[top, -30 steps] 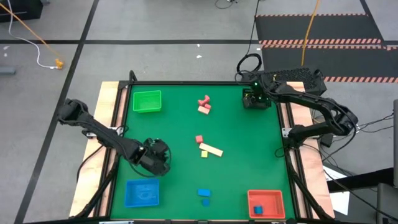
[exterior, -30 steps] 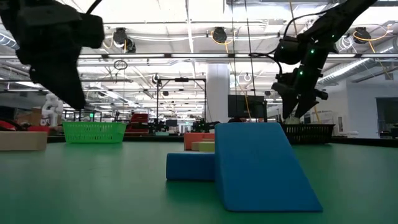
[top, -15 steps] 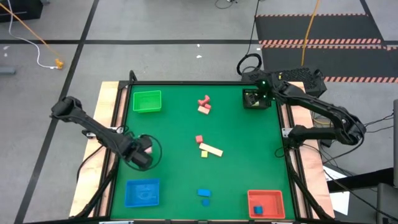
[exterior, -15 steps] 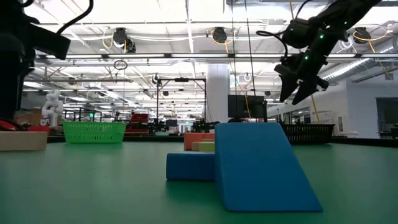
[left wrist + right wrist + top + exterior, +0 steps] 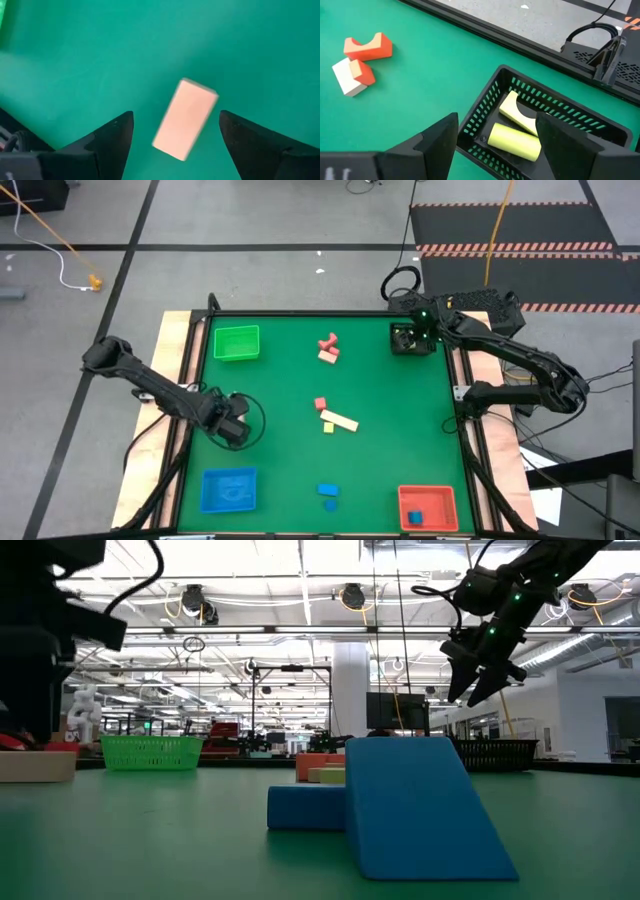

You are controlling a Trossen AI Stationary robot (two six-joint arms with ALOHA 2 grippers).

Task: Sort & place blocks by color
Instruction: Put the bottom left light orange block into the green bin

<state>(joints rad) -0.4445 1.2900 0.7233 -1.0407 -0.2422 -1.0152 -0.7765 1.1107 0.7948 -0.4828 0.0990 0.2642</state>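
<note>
My left gripper point(image 5: 235, 430) points down near the table's left edge, between the green and blue trays point(image 5: 228, 490). It is open. A pale cream bar block point(image 5: 185, 120) shows between its fingers and touches neither; it looks blurred, and I cannot tell whether it rests on the mat. My right gripper point(image 5: 496, 120) hangs open above the black tray point(image 5: 485, 117) at the far right, which holds two yellow pieces point(image 5: 515, 137). Loose blocks lie on the mat: red point(image 5: 328, 341), cream point(image 5: 328, 356), a red cube point(image 5: 320, 404), a cream bar point(image 5: 340, 420), yellow point(image 5: 327, 427) and two blue ones point(image 5: 328, 490).
A green tray point(image 5: 236, 342) stands at the far left. A red tray point(image 5: 428, 508) at the near right holds a blue piece point(image 5: 415, 518). In the low view the two blue blocks point(image 5: 420, 805) fill the foreground. Wooden rails border the green mat.
My left gripper has gone toward the table's left edge and tipped to point more steeply down. My right gripper has risen above the black tray, which now shows beneath it.
</note>
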